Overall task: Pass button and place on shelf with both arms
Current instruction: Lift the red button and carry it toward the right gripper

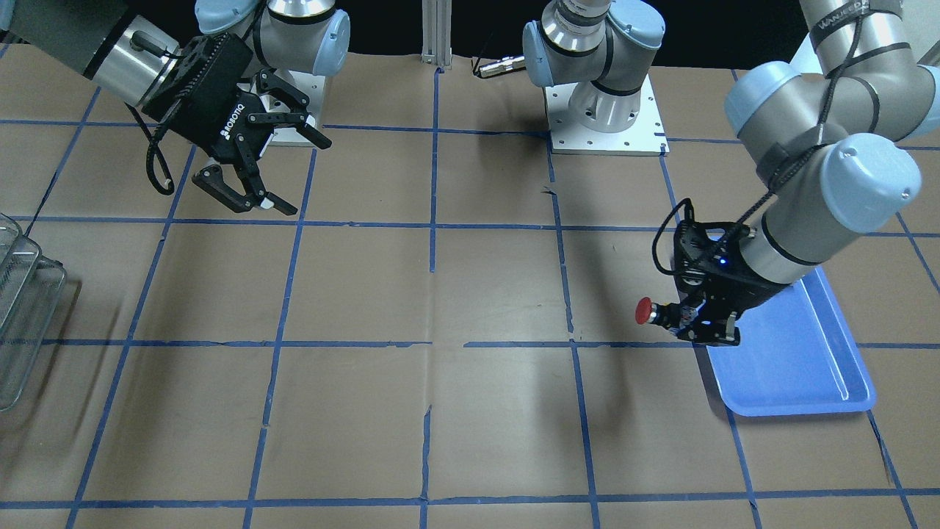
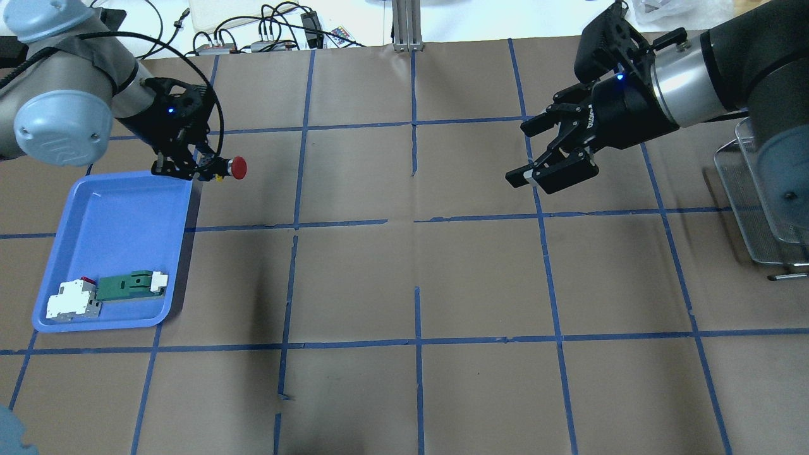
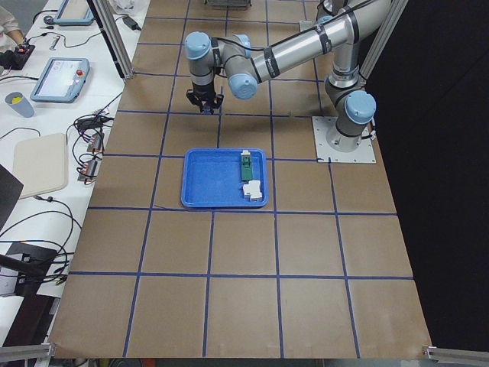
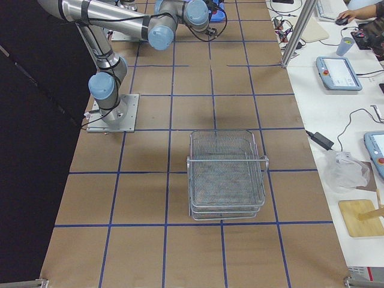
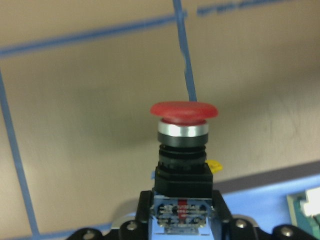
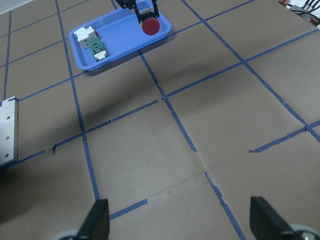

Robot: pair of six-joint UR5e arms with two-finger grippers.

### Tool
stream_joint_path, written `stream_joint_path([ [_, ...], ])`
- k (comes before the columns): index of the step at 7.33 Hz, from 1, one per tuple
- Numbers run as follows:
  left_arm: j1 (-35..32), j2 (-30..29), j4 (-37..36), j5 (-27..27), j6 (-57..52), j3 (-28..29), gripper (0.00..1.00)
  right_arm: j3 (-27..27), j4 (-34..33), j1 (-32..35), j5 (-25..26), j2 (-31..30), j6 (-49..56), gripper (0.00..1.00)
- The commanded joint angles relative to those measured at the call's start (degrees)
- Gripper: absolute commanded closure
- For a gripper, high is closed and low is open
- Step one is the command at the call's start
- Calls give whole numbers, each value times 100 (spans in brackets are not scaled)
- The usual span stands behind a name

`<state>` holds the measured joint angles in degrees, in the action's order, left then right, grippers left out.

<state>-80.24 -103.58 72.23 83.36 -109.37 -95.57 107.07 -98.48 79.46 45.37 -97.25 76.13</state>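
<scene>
The button (image 2: 234, 167), with a red mushroom cap and black body, is held in the air by my left gripper (image 2: 203, 168), which is shut on its rear block. The red cap points toward the table's middle. It also shows in the front-facing view (image 1: 649, 312), the left wrist view (image 5: 183, 145) and the right wrist view (image 6: 150, 25). The left gripper (image 1: 690, 317) hovers at the blue tray's edge. My right gripper (image 2: 545, 151) is open and empty, held above the table far across from the button; it also shows in the front-facing view (image 1: 279, 170). Its fingertips (image 6: 101, 220) frame the right wrist view.
A blue tray (image 2: 95, 240) on my left side holds a green-and-white flat block (image 2: 131, 284) and a white boxy module (image 2: 72, 301). A wire mesh shelf (image 4: 227, 174) stands on my right side, seen at the overhead view's right edge (image 2: 765, 208). Blue tape lines grid the brown table.
</scene>
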Motion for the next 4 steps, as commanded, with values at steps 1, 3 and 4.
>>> stream_joint_path([
  [1,-1041,31,727,-249,573,493,100,-20,13,-9,7,-4,7,0],
  [3,-1746,22,1055,-714,1408,1039,100,-46,-5,-9,-2,-13,147,0],
  [4,-2054,144,1056,-1029,2045,1119,100,-46,-57,-9,-2,13,774,0],
])
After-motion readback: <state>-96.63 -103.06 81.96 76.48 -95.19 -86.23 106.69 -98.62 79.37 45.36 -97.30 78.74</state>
